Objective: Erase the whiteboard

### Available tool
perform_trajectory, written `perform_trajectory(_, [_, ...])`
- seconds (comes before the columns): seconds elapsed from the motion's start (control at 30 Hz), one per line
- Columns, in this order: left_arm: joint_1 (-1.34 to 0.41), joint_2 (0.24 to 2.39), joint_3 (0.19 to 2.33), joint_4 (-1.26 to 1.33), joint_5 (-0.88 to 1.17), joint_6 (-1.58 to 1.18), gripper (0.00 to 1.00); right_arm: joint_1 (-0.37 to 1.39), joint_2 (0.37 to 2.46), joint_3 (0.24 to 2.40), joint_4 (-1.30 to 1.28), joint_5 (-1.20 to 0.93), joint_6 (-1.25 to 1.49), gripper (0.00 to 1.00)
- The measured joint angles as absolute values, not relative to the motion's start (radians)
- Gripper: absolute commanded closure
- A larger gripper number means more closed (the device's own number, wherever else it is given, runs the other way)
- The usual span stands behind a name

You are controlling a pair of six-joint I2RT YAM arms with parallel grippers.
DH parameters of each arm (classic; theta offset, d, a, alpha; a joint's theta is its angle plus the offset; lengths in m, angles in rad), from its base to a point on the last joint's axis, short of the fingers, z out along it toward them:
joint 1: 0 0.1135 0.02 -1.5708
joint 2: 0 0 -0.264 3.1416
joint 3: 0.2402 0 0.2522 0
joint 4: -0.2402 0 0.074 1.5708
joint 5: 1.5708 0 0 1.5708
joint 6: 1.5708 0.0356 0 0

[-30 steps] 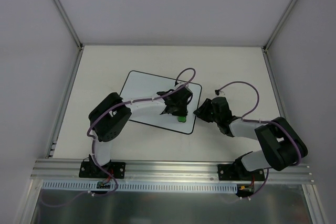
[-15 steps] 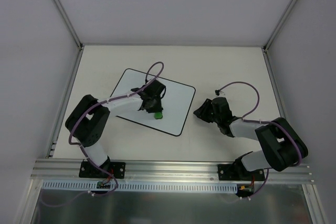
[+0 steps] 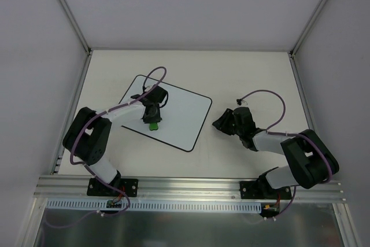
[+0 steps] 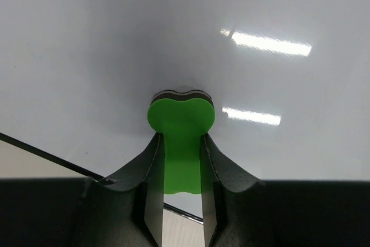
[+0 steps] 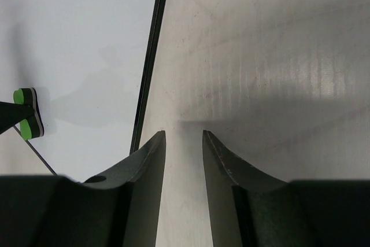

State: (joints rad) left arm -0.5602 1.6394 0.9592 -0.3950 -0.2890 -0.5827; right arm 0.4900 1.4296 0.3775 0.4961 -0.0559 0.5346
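Idling arm: right gripper (image 5: 183,134) sat low over the table (image 5: 260,56), just right of the whiteboard (image 5: 75,39) edge, with fingers slightly parted and empty.
Working arm: left gripper (image 4: 180,140) pinched the green eraser (image 4: 180,117), which was pressed against the whiteboard.
Board position: angled, centre-left on the table.
Progress: no marks were visible, so the task was likely nearly finished. Only the patch hidden under the arm was left unchecked.

My left arm (image 3: 87,140) and right arm (image 3: 303,157) are built of bulky black joint housings joined by smooth white links. A thin purple cable (image 3: 263,91) loops loosely along each. Both stand on black base plates (image 3: 113,187). My fingers (image 4: 147,198) are matte black and curve to narrow tips.
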Motion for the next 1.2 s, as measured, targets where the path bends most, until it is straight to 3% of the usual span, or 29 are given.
perform_trajectory(0.37, [-0.538, 1.663, 0.974, -0.406, -0.307, -0.566, 1.00, 0.548, 1.454, 0.392, 0.523, -0.065, 0.544, 0.59])
perform_trajectory(0.6, [-0.691, 1.753, 1.066, -0.386, -0.303, -0.597, 1.00, 0.587, 1.503, 0.419, 0.571, -0.069, 0.576, 0.46])
perform_trajectory(0.83, [-0.855, 1.855, 1.196, -0.353, -0.209, -0.648, 1.00, 0.587, 1.545, 0.428, 0.629, -0.061, 0.598, 0.46])
perform_trajectory(1.2, [-0.895, 1.845, 1.227, -0.381, -0.105, -0.676, 1.00, 0.593, 1.575, 0.405, 0.722, -0.057, 0.627, 0.45])
